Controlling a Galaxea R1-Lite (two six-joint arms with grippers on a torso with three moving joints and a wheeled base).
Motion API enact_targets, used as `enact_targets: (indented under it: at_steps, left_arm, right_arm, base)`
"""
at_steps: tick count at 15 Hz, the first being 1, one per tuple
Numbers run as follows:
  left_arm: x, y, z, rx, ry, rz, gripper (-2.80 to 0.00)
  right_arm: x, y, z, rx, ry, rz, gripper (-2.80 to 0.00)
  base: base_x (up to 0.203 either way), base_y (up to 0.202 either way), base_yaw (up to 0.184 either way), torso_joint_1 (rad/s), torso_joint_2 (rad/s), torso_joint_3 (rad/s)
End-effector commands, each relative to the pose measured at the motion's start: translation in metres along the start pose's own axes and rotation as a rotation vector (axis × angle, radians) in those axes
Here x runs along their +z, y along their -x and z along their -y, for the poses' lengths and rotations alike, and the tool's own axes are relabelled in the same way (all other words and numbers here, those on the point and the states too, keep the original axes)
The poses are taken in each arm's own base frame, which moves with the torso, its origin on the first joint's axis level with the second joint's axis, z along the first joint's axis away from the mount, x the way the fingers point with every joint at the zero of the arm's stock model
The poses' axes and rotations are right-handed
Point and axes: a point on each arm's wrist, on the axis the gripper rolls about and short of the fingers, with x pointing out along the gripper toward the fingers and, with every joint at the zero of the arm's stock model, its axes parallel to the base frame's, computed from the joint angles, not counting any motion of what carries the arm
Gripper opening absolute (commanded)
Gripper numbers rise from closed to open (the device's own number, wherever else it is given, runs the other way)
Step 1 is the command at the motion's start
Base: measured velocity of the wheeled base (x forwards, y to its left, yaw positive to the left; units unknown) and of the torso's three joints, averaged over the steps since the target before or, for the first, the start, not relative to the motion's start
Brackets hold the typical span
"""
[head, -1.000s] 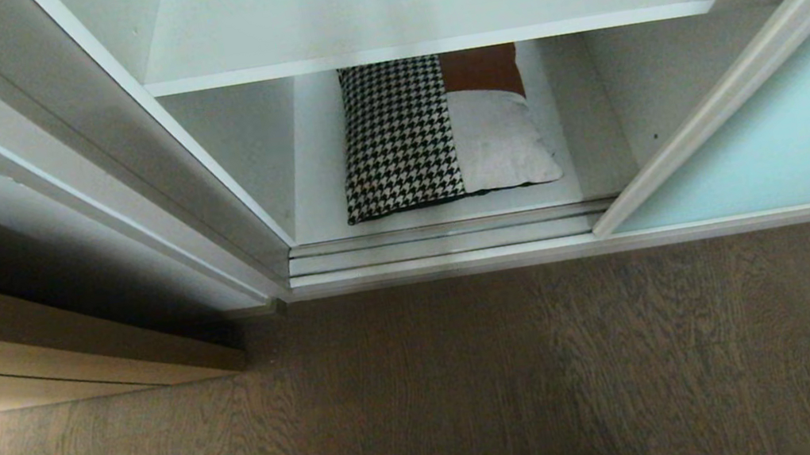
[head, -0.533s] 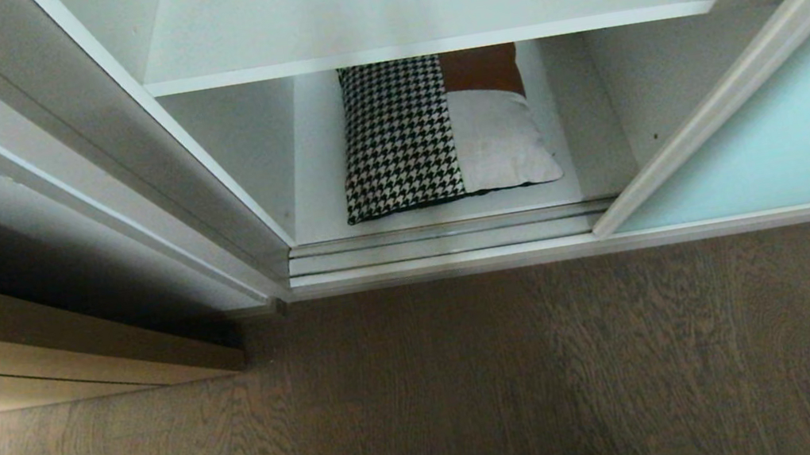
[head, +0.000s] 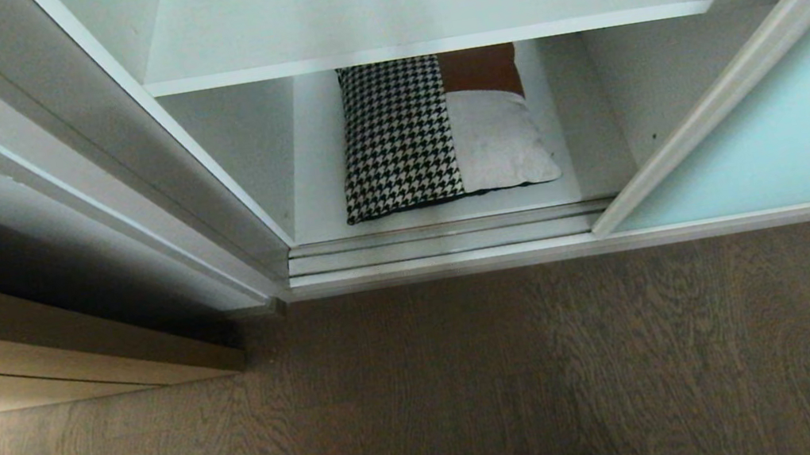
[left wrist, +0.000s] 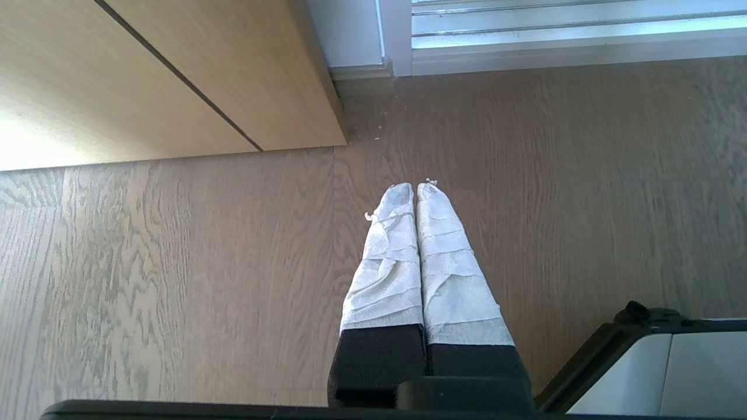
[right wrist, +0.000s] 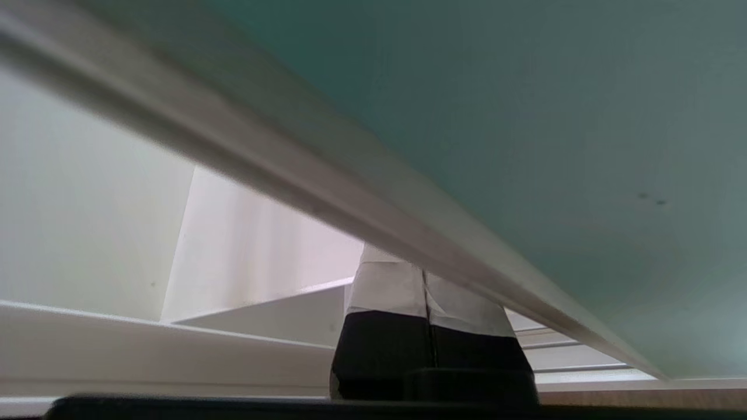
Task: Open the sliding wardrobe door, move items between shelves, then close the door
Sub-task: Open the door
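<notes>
In the head view, the sliding wardrobe door stood pushed to the right, its pale aqua glass edged by a silvery frame, leaving the compartment open. Inside, the upper shelf lay bare. On the lower shelf beneath it rested a single patchwork cushion, houndstooth on the left, with a cream panel and a brown panel on its right part. The metal track ran along the wardrobe's foot, and a wooden floor filled the foreground. Neither arm showed here.

In the left wrist view, the left gripper hung above the floor, its tape-wrapped fingers pressed together and holding nothing, near a light oak panel.

In the right wrist view, the right gripper sat close against the door's frame edge, which hid its tips; its wrapped fingers were pressed together, empty, with the aqua glass alongside.
</notes>
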Motion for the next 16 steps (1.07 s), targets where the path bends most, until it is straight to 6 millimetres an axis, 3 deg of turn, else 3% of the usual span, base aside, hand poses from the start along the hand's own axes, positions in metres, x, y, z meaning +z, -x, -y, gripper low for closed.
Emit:
enact_targets:
  at_steps: [1, 12, 16]
  left_arm:
    - [0.000, 0.000, 0.000, -0.001, 0.000, -0.005, -2.80]
    - [0.000, 0.000, 0.000, 0.000, -0.001, -0.003, -2.80]
    - [0.000, 0.000, 0.000, -0.001, 0.000, -0.004, -2.80]
  right_arm:
    - [0.000, -0.015, 0.005, -0.022, -0.002, 0.017, -2.80]
    - [0.015, 0.006, -0.008, -0.002, 0.007, 0.068, -2.80]
    - [0.019, 0.004, 0.003, -0.058, 0.025, 0.091, -2.80]
  base:
    - [0.000, 0.000, 0.000, 0.000, 0.00, 0.000]
    - [0.000, 0.000, 0.000, 0.000, 0.00, 0.000]
    - [0.000, 0.000, 0.000, 0.000, 0.00, 0.000]
